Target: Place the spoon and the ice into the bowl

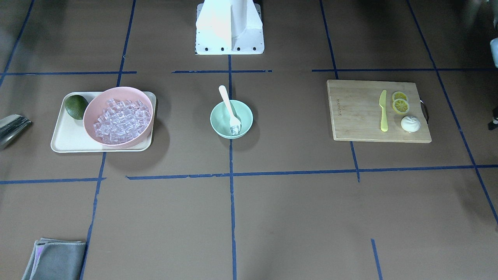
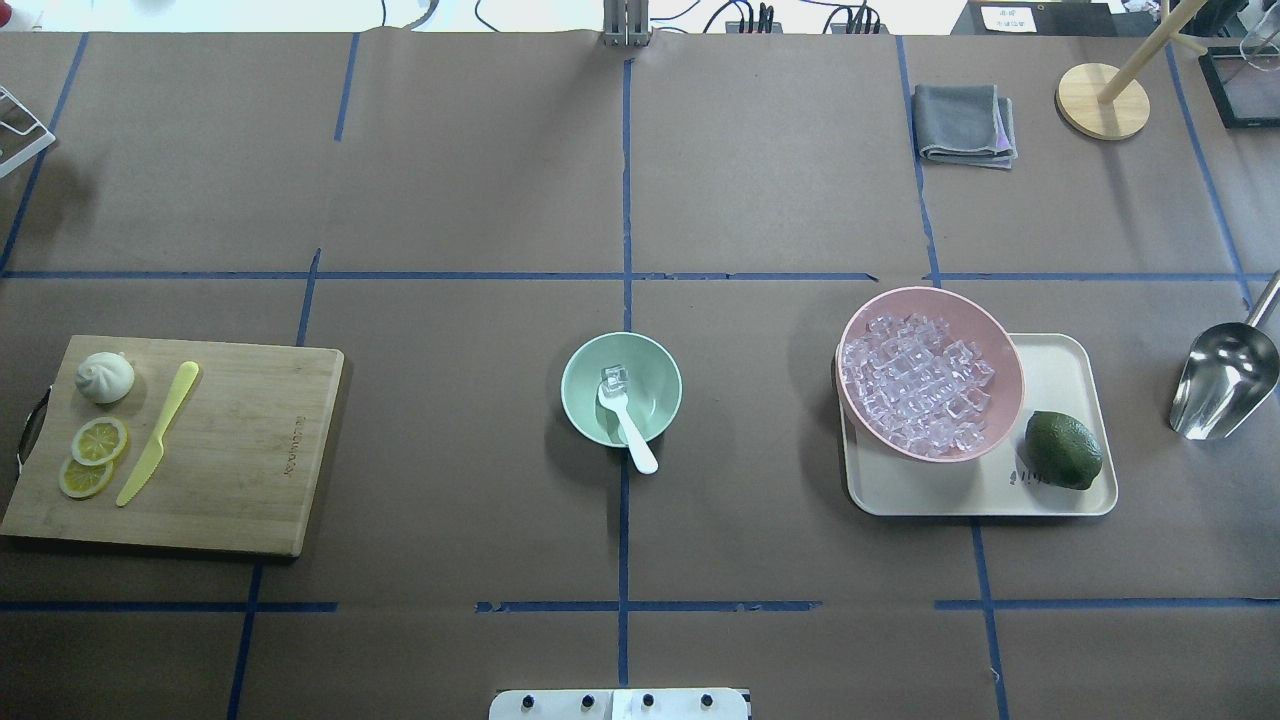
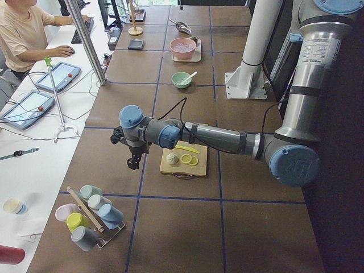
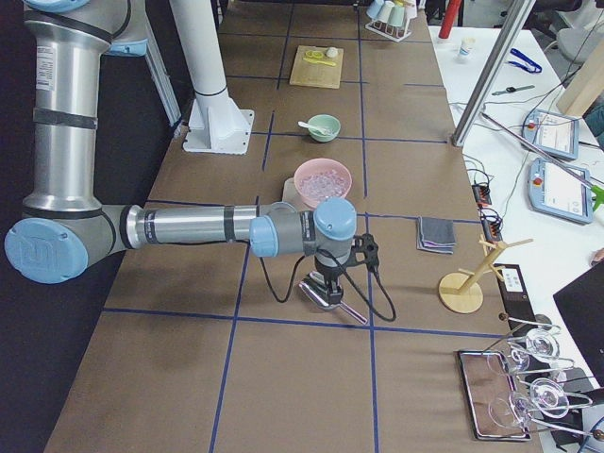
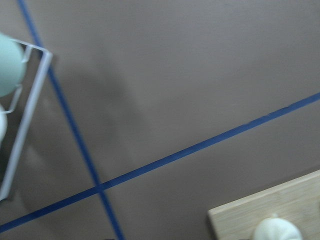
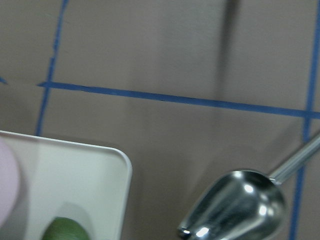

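Spoon (image 2: 627, 420) lies in the bowl (image 2: 655, 400) at the centre of the overhead frame, its white scoop next to one clear ice cube (image 2: 614, 377) and its handle overhanging the lower rim. A knock to that handle could lever it out. The left gripper (image 3: 133, 162) and right gripper (image 4: 326, 283) are wide open.

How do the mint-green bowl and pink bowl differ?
The round mint-green bowl is smaller than the round pink bowl. Green holds a white plastic spoon and little clear ice; pink is full of cubes. Green sits on the table, pink on a cream tray. Both upright.
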`<state>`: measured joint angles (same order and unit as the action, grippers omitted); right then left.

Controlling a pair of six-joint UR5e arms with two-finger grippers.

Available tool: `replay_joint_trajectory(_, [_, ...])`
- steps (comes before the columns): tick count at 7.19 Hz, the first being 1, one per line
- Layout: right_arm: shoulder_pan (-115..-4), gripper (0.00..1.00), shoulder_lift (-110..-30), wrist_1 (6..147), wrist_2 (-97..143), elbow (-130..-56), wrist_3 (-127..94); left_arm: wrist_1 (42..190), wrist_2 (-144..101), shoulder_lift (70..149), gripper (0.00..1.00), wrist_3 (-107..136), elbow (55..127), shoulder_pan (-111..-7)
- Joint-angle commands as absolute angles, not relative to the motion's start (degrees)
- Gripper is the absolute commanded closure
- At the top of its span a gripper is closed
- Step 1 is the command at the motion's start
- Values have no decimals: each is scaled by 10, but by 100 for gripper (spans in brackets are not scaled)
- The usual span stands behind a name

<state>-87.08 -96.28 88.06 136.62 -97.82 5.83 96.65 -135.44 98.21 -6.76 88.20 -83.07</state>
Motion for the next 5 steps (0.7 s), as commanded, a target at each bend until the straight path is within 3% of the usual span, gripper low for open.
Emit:
replay_joint_trajectory(1, [-904,0,-955,918,1362,-933,137,912,-1375,997,13,-68,877,-845])
replay_joint_trajectory(4, [-927,0,-956,920,1367,-907,183,841,-1380,993,10,-53,883,-842])
replay_joint_trajectory(5, [-926,0,-931,918,1367,-874,181,792,-1381,989,10,-52,922,-843])
